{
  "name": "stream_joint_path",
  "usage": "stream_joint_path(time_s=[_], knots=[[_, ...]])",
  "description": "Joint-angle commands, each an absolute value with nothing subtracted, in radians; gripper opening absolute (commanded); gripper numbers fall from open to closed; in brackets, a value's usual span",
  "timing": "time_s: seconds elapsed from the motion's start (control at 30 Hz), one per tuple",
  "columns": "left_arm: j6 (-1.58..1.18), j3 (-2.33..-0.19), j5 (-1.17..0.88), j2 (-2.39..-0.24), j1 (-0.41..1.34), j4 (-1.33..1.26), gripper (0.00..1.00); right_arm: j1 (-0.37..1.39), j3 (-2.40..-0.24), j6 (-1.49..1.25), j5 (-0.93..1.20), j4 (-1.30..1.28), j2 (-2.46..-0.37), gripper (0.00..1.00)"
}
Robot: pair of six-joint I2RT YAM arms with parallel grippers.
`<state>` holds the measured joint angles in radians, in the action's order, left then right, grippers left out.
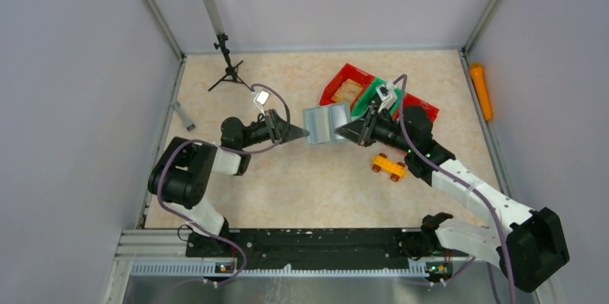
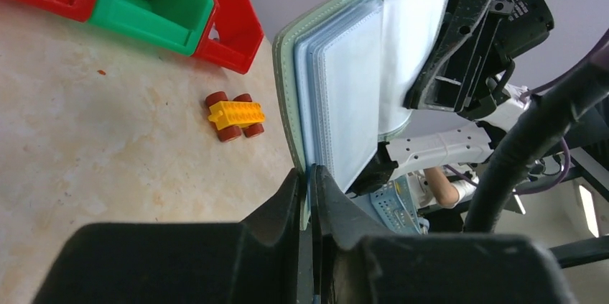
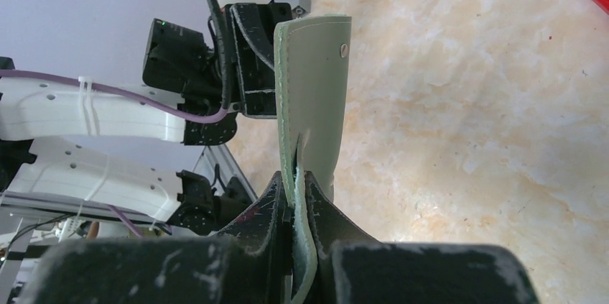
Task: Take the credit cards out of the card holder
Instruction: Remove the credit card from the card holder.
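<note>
Arm bases sit at the near edge of the counter (image 1: 316,196), with an open stretch of it just beyond them for you to move in. Next out is the yellow toy car (image 1: 388,167), parked right beside the right forearm, so that side is tighter.

Now the middle. Your left end effector (image 2: 310,174) is pinched narrow on the lower edge of the card holder (image 2: 352,88). Its fingers cover the very edge they clamp, so you can't tell whether it has the cover alone or a sleeve as well. Your right end effector (image 3: 293,187) is squeezed tight on the grey-green cover from the opposite side, and the cover bends between its fingers. The holder is held open between the two like a book, with its pale sleeves fanned out. Credit cards can't be made out: the sleeves read pale blue and white, and what they hold is unclear.

Close behind the right wrist are the red bins (image 1: 350,83) and the green bin (image 1: 378,95). Their contents are cut off in the left wrist view and too small to read from above.

Far left, the tripod (image 1: 228,67) stands close behind the left arm. A small grey piece (image 1: 183,116) lies by the left wall. Past the right rail lies an orange object (image 1: 481,92) you can't identify.
</note>
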<state>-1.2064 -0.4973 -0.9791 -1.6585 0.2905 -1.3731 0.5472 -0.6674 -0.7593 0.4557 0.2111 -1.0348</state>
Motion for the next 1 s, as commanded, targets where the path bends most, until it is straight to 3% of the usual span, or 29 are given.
stream_joint_path(time_s=[0.0, 0.23, 0.6, 0.83, 0.97], knots=[[-1.265, -0.528, -1.010, -1.662, 0.294, -1.550, 0.11, 0.554, -0.657, -0.757, 0.456, 0.243, -1.029, 0.00], [-1.226, -0.521, -1.003, -1.639, 0.295, -1.512, 0.19, 0.555, -0.632, -0.790, 0.513, 0.325, -1.093, 0.00], [-0.811, -0.535, -0.875, -1.398, 0.328, -0.891, 0.00, 0.555, -0.634, -0.756, 0.511, 0.306, -1.140, 0.01], [-0.555, -0.615, -0.699, -1.325, 0.395, -0.506, 0.00, 0.555, -0.638, -0.664, 0.463, 0.275, -1.235, 0.37], [-0.509, -0.653, -0.642, -1.353, 0.404, -0.397, 0.00, 0.555, -0.700, -0.592, 0.417, 0.220, -1.334, 0.41]])
